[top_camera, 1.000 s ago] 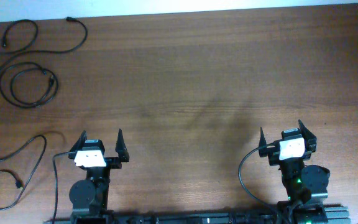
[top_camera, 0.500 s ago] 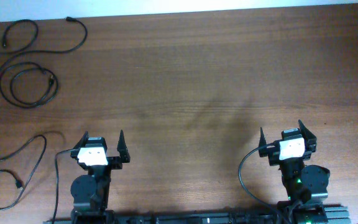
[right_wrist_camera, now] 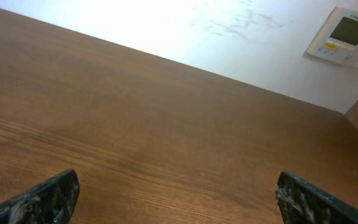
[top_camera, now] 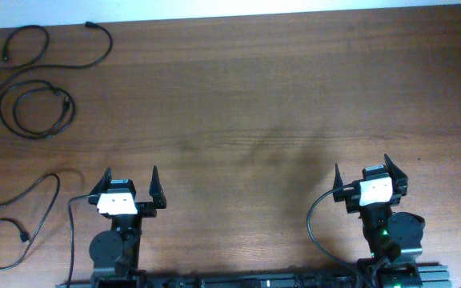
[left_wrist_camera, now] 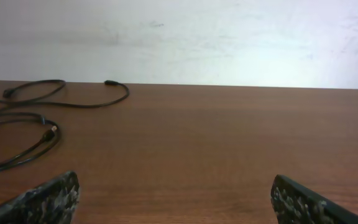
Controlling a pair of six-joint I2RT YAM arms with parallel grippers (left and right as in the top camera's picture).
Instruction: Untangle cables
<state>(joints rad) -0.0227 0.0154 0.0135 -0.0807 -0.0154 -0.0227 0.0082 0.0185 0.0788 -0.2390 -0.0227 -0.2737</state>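
Three thin black cables lie apart at the table's left side. In the overhead view one cable (top_camera: pixel 105 50) snakes along the far left corner. A second cable (top_camera: pixel 72 108) is coiled in a loop below it. A third cable (top_camera: pixel 57 188) curls at the near left edge, left of my left gripper (top_camera: pixel 130 174). That gripper is open and empty. My right gripper (top_camera: pixel 362 166) is open and empty at the near right. The left wrist view shows the far cable (left_wrist_camera: pixel 120 101) and the coil (left_wrist_camera: pixel 53 134) well ahead of the open fingers (left_wrist_camera: pixel 176 193). The right wrist view shows open fingers (right_wrist_camera: pixel 178 186) over bare wood.
The brown wooden table (top_camera: pixel 262 104) ends at a white wall along the far edge. A wall control panel (right_wrist_camera: pixel 347 34) shows in the right wrist view. Each arm's own thicker black wire hangs by its base (top_camera: pixel 317 216).
The left gripper turned slightly to the right half a second ago and is back where it was. The cables and the right arm have not moved.
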